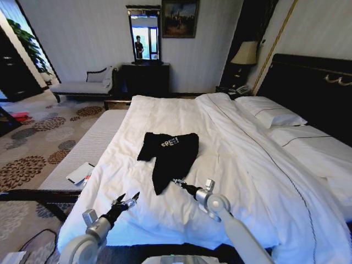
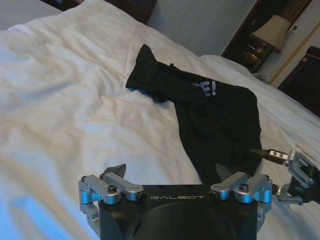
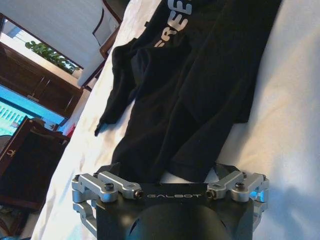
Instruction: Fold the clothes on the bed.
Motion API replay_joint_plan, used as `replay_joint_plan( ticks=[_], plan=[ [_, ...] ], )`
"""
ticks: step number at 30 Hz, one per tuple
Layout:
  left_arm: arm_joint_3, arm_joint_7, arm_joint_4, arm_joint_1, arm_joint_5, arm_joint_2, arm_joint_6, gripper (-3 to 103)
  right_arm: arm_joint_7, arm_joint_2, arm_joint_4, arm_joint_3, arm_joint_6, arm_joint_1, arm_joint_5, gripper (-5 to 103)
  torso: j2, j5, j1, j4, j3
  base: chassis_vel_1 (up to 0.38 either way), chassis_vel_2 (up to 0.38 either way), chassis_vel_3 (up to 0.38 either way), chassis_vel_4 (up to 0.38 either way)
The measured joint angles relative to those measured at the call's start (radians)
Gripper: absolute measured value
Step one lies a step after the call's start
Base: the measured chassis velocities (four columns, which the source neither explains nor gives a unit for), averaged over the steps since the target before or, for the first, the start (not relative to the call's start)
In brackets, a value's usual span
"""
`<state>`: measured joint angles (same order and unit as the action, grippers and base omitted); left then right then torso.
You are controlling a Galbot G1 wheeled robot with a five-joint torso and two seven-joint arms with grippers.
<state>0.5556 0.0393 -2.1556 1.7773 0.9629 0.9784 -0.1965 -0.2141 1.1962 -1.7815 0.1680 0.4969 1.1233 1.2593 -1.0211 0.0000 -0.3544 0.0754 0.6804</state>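
Right gripper (image 1: 177,181): jaws wide, at the top's near tip, frame centre; left gripper (image 1: 131,200): wide, lower left
Clothes (image 1: 170,154): rumpled mid-bed (image 1: 165,115)
Risk: you could pinch duvet with fabric

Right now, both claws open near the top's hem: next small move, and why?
Probably ease the right claw forward and down onto the near hem of the black top. Its open fingers straddle that edge in the right wrist view, not yet gripping. The left claw hovers open over bare duvet, off the fabric.
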Motion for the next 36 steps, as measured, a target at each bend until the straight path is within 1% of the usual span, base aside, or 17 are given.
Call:
replay_joint_plan(
  ticks=[1,5,7,8,11,13,17,18,20,23,25,26,28,29,30,34,36],
  plan=[
    [0.001,0.000,-0.001,0.000,0.000,0.000,0.000,100,0.001,0.000,0.008,-0.001,-0.001,-0.006,-0.002,102,0.000,-0.0001,0.000,0.0000,0.000,0.000,0.000,0.000,0.000],
    [0.005,0.001,-0.002,-0.001,0.002,0.000,0.000,100,0.005,-0.001,0.023,-0.003,-0.005,-0.011,-0.011,93,0.000,0.0000,0.000,0.0001,0.000,0.000,0.000,0.000,0.000],
    [0.003,0.004,-0.003,-0.001,0.002,0.002,0.000,100,0.007,-0.002,0.029,-0.003,-0.007,-0.010,-0.015,83,0.000,0.0000,0.000,0.0001,0.000,0.000,0.000,0.000,0.000],
    [0.003,0.004,-0.003,-0.001,0.002,0.002,0.000,100,0.007,-0.002,0.029,-0.003,-0.007,-0.010,-0.015,83,0.000,0.0000,0.000,0.0001,0.000,0.000,0.000,0.000,0.000],
    [-0.002,0.006,-0.008,-0.001,0.001,0.003,0.000,100,0.014,-0.003,0.045,0.002,-0.011,-0.005,-0.022,66,0.000,-0.0001,0.000,0.0002,0.000,0.000,0.000,0.000,0.000],
    [-0.003,0.007,-0.008,-0.002,0.001,0.004,0.000,100,0.015,0.000,0.050,0.003,-0.013,-0.004,-0.024,66,0.000,-0.0001,0.000,0.0003,0.000,0.000,0.000,0.000,0.000],
    [-0.009,0.012,-0.009,-0.006,0.001,0.006,0.000,100,0.017,0.012,0.060,0.001,-0.018,-0.003,-0.031,44,0.000,0.0000,0.000,0.0000,0.000,0.000,0.000,0.000,0.000],
    [-0.009,0.012,-0.009,-0.006,0.001,0.006,0.000,100,0.017,0.012,0.060,0.001,-0.018,-0.003,-0.031,44,0.000,0.0000,0.000,0.0000,0.000,0.000,0.000,0.000,0.000],
    [-0.015,0.016,-0.014,-0.006,-0.001,0.006,0.000,100,0.021,0.010,0.062,0.001,-0.024,0.002,-0.033,34,0.000,0.0000,0.000,0.0001,0.000,0.000,0.000,0.000,0.000],
    [-0.020,0.021,-0.020,-0.006,-0.002,0.008,-0.001,100,0.025,0.006,0.063,0.002,-0.026,0.008,-0.036,28,0.000,0.0001,0.000,0.0001,0.000,0.000,0.000,0.000,0.000],
    [-0.034,0.025,-0.024,-0.008,-0.001,0.014,-0.002,100,0.027,0.003,0.062,0.007,-0.028,0.015,-0.038,17,0.000,0.0001,0.000,0.0000,0.000,0.000,0.000,0.000,0.000],
    [-0.043,0.027,-0.024,-0.012,-0.001,0.016,-0.002,100,0.028,0.001,0.061,0.011,-0.029,0.020,-0.038,17,0.000,0.0000,0.000,0.0000,0.000,0.000,0.000,0.000,0.000],
    [-0.066,0.032,-0.022,-0.032,0.004,0.019,-0.005,100,0.028,-0.003,0.057,0.017,-0.029,0.030,-0.041,6,0.000,0.0001,0.000,0.0000,0.000,0.000,0.000,0.000,0.000],
    [-0.066,0.032,-0.022,-0.032,0.004,0.019,-0.005,100,0.028,-0.003,0.057,0.017,-0.029,0.030,-0.041,6,0.000,0.0001,0.000,0.0000,0.000,0.000,0.000,0.000,0.000],
    [-0.079,0.039,-0.016,-0.050,0.019,0.020,-0.008,100,0.028,-0.007,0.053,0.021,-0.030,0.036,-0.042,2,0.000,0.0001,0.000,0.0000,0.000,0.000,0.000,0.000,0.000],
    [-0.104,0.060,0.015,-0.104,0.093,0.023,-0.023,100,0.028,-0.024,0.039,0.032,-0.030,0.051,-0.043,1,0.000,0.0001,0.000,0.0004,0.000,0.000,0.000,0.000,0.000],
    [-0.116,0.073,0.051,-0.144,0.166,0.030,-0.036,100,0.028,-0.034,0.034,0.038,-0.030,0.053,-0.043,0,0.000,0.0000,0.000,0.0003,0.000,0.000,0.000,0.000,0.000]
  ],
)
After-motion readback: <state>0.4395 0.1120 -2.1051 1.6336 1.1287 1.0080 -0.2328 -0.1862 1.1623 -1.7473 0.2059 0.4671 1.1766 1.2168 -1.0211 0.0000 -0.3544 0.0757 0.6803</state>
